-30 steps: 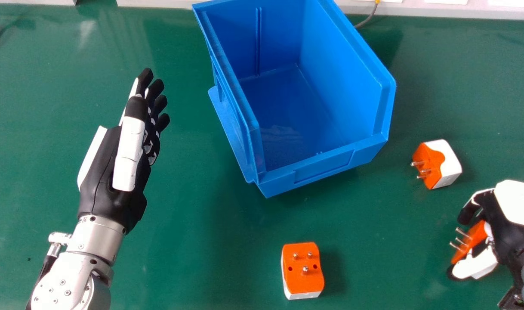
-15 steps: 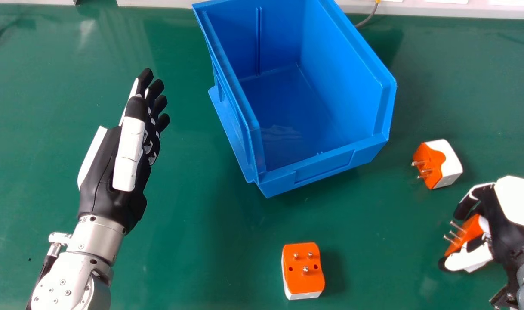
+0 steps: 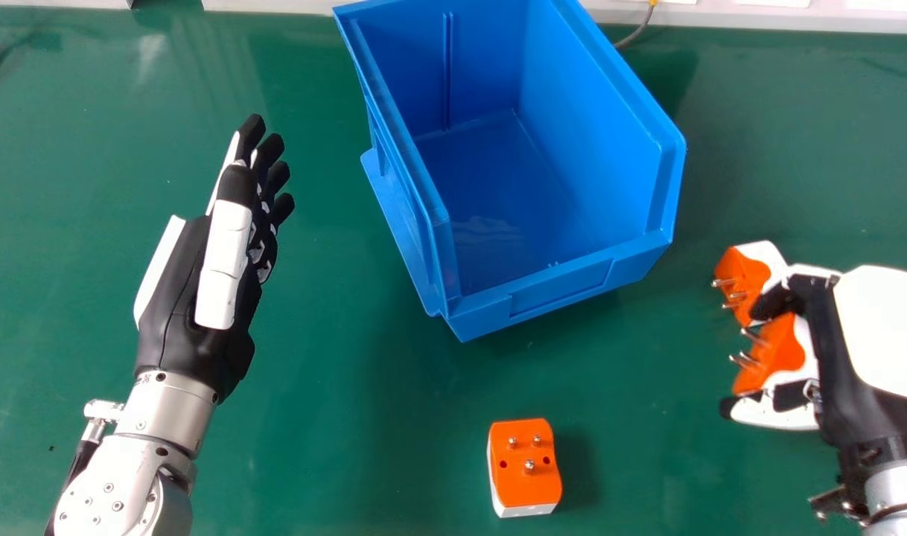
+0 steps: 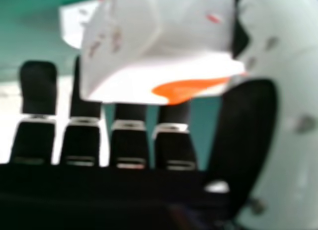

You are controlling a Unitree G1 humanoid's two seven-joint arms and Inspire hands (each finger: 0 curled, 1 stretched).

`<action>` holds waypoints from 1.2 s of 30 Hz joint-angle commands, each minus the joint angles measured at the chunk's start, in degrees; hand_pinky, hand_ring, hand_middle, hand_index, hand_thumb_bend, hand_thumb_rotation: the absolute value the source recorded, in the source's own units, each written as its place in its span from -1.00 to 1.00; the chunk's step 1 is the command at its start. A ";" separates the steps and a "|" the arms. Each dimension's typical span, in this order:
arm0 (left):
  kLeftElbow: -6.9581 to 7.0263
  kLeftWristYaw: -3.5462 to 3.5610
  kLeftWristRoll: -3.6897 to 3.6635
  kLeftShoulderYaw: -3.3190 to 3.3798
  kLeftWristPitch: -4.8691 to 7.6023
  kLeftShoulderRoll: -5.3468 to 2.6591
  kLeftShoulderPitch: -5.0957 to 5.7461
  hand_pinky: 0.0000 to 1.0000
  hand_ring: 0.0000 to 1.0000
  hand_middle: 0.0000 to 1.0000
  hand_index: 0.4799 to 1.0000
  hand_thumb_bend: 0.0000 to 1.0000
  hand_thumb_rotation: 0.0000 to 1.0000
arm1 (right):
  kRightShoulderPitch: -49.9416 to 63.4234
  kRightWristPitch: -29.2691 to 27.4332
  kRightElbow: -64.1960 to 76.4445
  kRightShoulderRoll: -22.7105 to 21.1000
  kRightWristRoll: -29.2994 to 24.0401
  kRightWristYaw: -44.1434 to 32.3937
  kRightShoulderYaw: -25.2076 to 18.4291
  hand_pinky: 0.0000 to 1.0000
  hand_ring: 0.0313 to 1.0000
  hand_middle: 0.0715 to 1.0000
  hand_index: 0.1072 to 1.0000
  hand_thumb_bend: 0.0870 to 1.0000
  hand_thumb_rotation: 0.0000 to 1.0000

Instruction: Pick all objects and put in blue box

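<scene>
Head view, right hand: right hand (image 3: 885,327) sits at the right edge of the frame, clamped on a plug adapter between fingers and thumb.
Held adapter: orange and white, the held adapter (image 3: 781,346) is at the right of the frame, its metal pins pointing left; the right hand view shows its white body against the thumb.
Second adapter: just above the held one in the frame, the second adapter (image 3: 742,275) has its pins pointing left and is partly hidden by the hand.
Third adapter: at bottom centre, the third adapter (image 3: 526,465) lies pins up on the green table (image 3: 334,387).
Blue box: upper centre, the blue box (image 3: 561,289) stands open-topped, set at a slant.
Left hand: at the left of the frame, left hand (image 3: 223,275) has straight fingers pointing up the frame.
</scene>
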State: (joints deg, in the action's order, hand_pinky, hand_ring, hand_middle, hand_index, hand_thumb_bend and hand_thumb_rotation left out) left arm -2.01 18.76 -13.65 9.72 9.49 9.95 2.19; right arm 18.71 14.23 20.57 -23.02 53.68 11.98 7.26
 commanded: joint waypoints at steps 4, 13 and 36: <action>1.20 0.19 -0.29 -0.29 0.13 0.11 -0.14 1.00 1.00 1.00 1.00 0.69 0.92 | -0.39 -8.46 -2.34 0.71 -0.94 9.75 -0.44 -0.32 -0.16 -0.06 -0.04 -0.06 -1.00; 2.57 0.10 -0.36 -0.54 -1.38 0.19 0.34 1.00 1.00 1.00 1.00 0.69 0.93 | -2.80 -19.70 -8.90 1.25 1.65 23.31 1.94 -0.31 -0.16 -0.06 -0.07 -0.08 -1.00; 3.82 -0.85 0.42 -2.17 -1.63 -1.25 1.29 1.00 1.00 1.00 1.00 0.68 0.95 | -9.24 -29.72 -14.27 -0.43 9.65 36.31 7.35 -0.32 -0.14 -0.04 -0.10 -0.09 -1.00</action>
State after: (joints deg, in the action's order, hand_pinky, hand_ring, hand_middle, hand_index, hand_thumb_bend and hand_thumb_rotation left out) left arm 0.91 18.25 -13.54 7.89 6.77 9.03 3.66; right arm 10.74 -15.90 3.40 -23.66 63.60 48.51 15.42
